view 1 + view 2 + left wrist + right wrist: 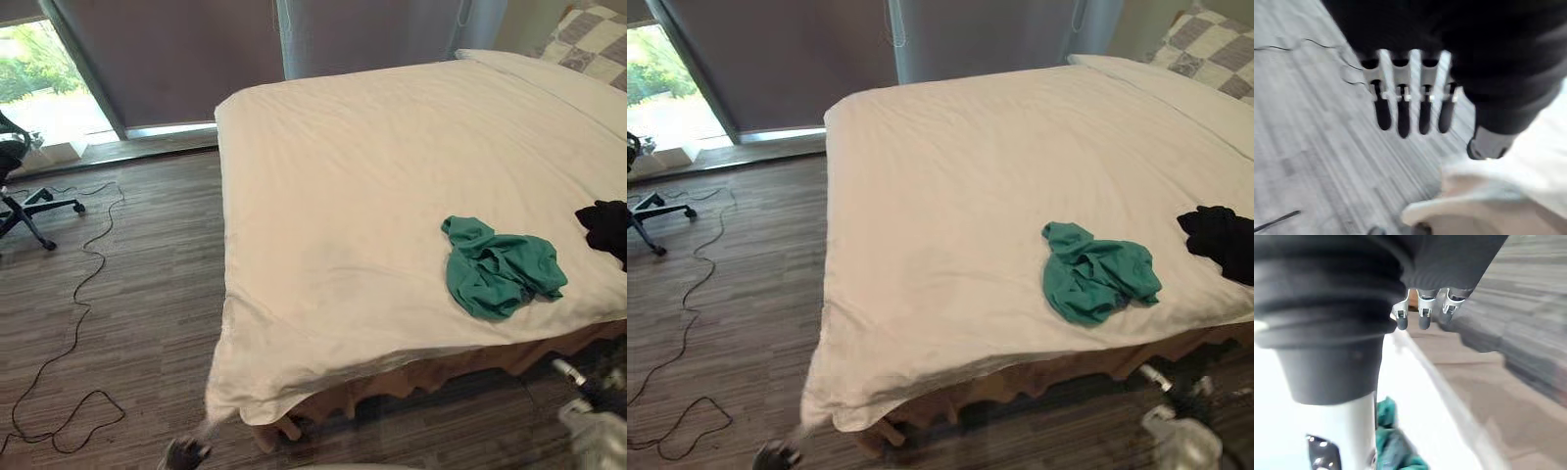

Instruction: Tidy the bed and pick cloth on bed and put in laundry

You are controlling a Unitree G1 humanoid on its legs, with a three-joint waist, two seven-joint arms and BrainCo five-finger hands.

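So, your left hand (1410, 105) and right hand (1422, 316) hang low, fingers slack and empty, since nothing is picked yet. The green cloth (500, 269) lies at 4 o'clock on the bed (372, 157), the black cloth (607, 227) at 3.

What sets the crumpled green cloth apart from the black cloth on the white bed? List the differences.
Colour: the crumpled green cloth is teal, the black cloth near-black. Visibility: the green cloth shows whole; the black cloth is cut by the view's right edge. Place: the green cloth reaches closer to the bed's near edge than the black cloth. Both lie bunched, apart, on the white bed cover.
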